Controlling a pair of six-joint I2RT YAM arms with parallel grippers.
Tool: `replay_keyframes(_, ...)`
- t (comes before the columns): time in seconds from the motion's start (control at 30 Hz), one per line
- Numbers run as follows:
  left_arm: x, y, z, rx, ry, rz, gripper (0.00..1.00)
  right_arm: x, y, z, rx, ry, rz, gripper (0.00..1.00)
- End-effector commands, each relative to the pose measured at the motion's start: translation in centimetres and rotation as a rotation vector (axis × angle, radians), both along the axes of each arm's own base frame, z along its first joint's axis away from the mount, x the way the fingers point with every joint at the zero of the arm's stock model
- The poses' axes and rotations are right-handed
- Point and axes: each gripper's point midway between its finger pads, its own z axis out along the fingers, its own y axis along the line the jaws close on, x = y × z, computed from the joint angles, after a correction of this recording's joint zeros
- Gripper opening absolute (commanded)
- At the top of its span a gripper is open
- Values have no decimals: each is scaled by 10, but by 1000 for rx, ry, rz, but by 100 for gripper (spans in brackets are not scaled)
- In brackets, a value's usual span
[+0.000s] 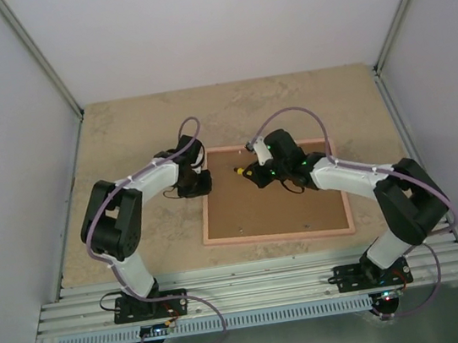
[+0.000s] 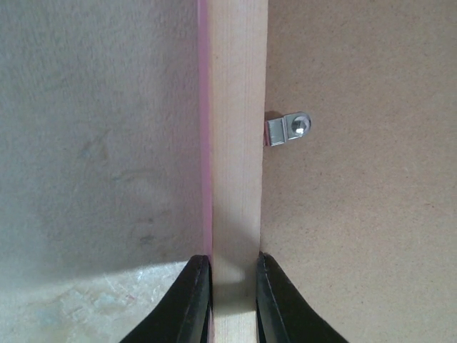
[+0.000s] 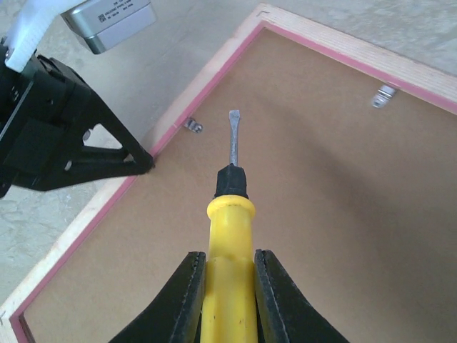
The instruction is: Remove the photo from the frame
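I count two arms, one frame and one screwdriver. At the left of the top view my left gripper (image 1: 195, 182) sits on the left edge of the frame (image 1: 279, 234), which lies back-up at the centre of the table (image 1: 122, 135). In the left wrist view its fingers (image 2: 194, 300) are clamped on either side of the pale wooden rail. Bare tabletop shows left of the frame and above it, and the frame's lower edge lies near the table's near edge. One brown backing board (image 1: 284, 202) fills the opening, so the photo is hidden from me in every view. To the right, my right gripper (image 3: 230, 261) is closed around the yellow handle of the screwdriver (image 3: 230, 207). Its flat tip is over the board near the left rail, and I cannot tell whether it touches. I see two metal clips (image 3: 193, 126) in the right wrist view and one in the left, and cannot tell if one is the same. In the top view they are too small to make out.
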Motion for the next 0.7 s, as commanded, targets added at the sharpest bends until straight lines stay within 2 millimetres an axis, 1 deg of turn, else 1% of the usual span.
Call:
replay_keyframes(0.0,-13,-13,6,-73,14,4,6,3,26,6,36,-6,69,0)
replay_keyframes(0.2,-18,-8,6,-55,14,4,6,2,49,-7,27,31,117,0)
replay_keyframes(0.33,-20,-6,5,-48,11,6,6,3,58,-19,7,60,126,0)
replay_keyframes(0.5,-21,-5,4,-46,7,7,6,3,63,-28,-11,89,125,1)
replay_keyframes(0.67,-22,-5,3,-52,8,7,6,1,63,-37,-35,114,119,0)
